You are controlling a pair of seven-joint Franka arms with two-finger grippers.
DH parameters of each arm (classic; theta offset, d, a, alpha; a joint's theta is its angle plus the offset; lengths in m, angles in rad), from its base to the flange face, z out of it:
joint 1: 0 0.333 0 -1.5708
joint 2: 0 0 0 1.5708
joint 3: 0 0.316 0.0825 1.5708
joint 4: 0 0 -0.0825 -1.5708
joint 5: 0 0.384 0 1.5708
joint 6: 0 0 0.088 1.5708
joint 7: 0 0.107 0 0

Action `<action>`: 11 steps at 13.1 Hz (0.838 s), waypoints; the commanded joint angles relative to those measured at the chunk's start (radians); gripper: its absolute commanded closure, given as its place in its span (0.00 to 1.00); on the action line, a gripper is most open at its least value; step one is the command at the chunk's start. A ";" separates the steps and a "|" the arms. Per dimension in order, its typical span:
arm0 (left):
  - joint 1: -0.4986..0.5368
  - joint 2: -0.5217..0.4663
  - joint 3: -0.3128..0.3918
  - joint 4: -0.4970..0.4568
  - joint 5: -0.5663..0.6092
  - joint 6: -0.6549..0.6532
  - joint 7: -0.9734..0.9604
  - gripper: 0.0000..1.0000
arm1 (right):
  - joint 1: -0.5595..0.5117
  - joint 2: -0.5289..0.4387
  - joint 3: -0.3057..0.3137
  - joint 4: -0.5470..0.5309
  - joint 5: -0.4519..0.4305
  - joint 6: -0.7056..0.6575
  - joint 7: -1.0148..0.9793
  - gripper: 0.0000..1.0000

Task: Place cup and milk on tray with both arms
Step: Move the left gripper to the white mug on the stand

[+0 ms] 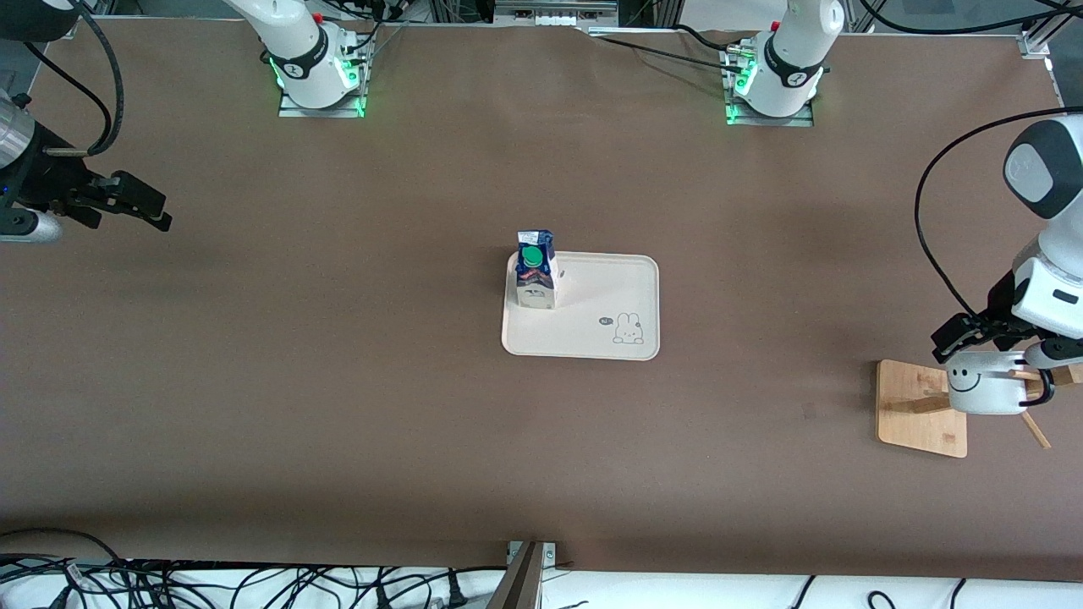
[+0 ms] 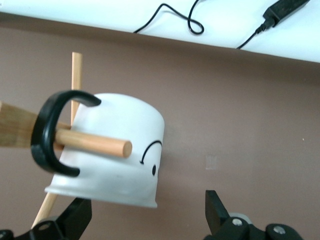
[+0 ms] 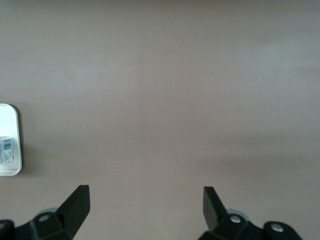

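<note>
milk [image 1: 536,272]: upright on the tray, at the corner toward the right arm's end and the robot bases; green cap faces the front camera.
tray [image 1: 609,292]: mid-bench, flat; rabbit drawing at the corner nearest the front camera, toward the left arm's end. Only an edge of it shows in the right wrist view [image 3: 10,140].
cup [image 1: 986,382]: not on the tray. Hangs tipped on its side on a rack peg at the left arm's end of the bench, well apart from the tray; smiley faces the front camera.
cup, left wrist view [image 2: 112,150]: the peg [image 2: 92,142] passes through the black handle [image 2: 50,132]; cup body hangs clear of the bench.
rack [image 1: 918,406]: square wooden base flat on the bench, pegs sticking out from its post; cup hangs over its edge.
left gripper [image 1: 973,334]: just above the cup, on the side toward the robot bases; jaws apart, nothing between them, one on each side of the cup's rim end in the left wrist view [image 2: 145,217]. Can't tell if they touch the cup.
right gripper [image 1: 140,203]: over bare bench at the right arm's end, well apart from the tray; jaws apart, empty [image 3: 145,210]. Arm is moving.
bench [image 1: 338,381]: brown, flat.
</note>
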 commanded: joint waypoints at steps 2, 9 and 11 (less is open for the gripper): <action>0.017 -0.014 -0.009 -0.090 -0.004 0.165 0.012 0.00 | 0.023 -0.001 0.001 0.015 -0.003 0.020 -0.006 0.00; 0.028 -0.054 -0.009 -0.175 -0.005 0.261 0.035 0.00 | 0.042 -0.003 0.002 0.017 -0.028 0.072 -0.007 0.00; 0.028 -0.072 -0.009 -0.231 -0.005 0.334 0.039 0.22 | 0.043 -0.003 0.002 0.015 -0.038 0.070 -0.007 0.00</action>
